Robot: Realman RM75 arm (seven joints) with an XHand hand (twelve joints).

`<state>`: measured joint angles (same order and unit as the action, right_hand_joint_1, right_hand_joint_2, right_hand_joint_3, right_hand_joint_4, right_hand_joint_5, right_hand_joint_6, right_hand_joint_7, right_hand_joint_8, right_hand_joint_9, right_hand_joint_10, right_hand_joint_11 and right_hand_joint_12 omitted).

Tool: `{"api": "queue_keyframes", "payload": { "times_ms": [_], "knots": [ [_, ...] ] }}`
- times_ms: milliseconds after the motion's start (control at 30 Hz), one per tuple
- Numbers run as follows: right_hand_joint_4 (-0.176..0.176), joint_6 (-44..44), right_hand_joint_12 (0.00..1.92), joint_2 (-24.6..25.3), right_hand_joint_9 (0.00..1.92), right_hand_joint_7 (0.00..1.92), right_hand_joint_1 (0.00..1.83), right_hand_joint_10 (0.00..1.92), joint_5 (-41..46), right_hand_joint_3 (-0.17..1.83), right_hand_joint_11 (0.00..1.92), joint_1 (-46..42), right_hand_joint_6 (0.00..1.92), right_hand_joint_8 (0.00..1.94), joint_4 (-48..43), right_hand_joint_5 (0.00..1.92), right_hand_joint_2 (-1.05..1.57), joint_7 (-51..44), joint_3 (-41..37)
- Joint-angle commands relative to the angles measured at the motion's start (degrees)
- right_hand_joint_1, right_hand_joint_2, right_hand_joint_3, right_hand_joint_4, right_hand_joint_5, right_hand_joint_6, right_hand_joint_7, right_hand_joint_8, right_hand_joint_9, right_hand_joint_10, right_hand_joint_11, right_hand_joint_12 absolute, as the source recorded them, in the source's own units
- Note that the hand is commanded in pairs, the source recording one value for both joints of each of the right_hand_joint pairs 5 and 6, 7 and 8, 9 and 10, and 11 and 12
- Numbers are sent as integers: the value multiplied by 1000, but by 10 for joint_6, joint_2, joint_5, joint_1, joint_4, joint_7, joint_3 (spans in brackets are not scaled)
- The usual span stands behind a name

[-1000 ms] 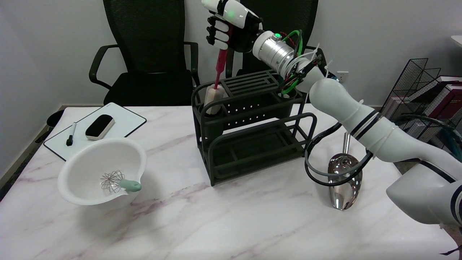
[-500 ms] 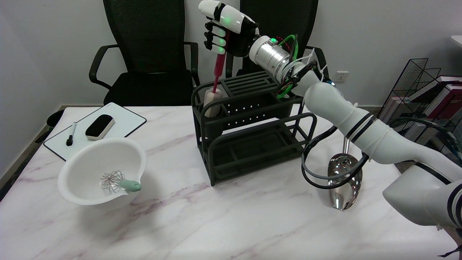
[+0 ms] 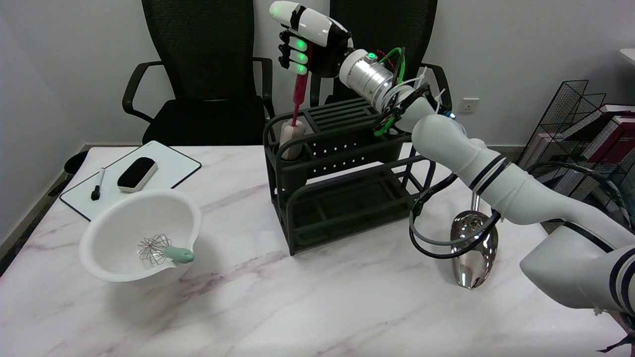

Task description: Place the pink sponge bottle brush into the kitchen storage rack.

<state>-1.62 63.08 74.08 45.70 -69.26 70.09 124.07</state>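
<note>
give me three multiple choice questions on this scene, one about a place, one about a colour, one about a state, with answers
1. Where is the sponge end of the bottle brush?
A. in the round holder at the left end of the rack's top tier
B. in the white bowl
C. on the whiteboard

2. What colour is the whisk handle in the bowl?
A. red
B. pale green
C. black

3. What is the right hand doing?
A. resting on the table
B. hanging open with nothing in it
C. gripping the brush handle from the side

Answers:
1. A, the pale sponge sits inside the ring at the left end of the black rack.
2. B, the handle lying on the bowl's near rim is pale green.
3. C, the fingers are wrapped around the top of the red-pink handle, above the rack.
</note>
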Motion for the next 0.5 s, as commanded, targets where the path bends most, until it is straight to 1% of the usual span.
{"api": "queue_keyframes", "payload": {
  "times_ms": [33,500],
  "knots": [
    [0,-21,1906,15,1920,1920,1029,1920,-15,502,1906,-6,1920,1920,38,1920,1571,-1,4],
    [0,-47,1914,17,1920,1920,1021,1920,-15,444,1914,-21,1920,1920,55,1920,1571,-1,7]
  ]
}}
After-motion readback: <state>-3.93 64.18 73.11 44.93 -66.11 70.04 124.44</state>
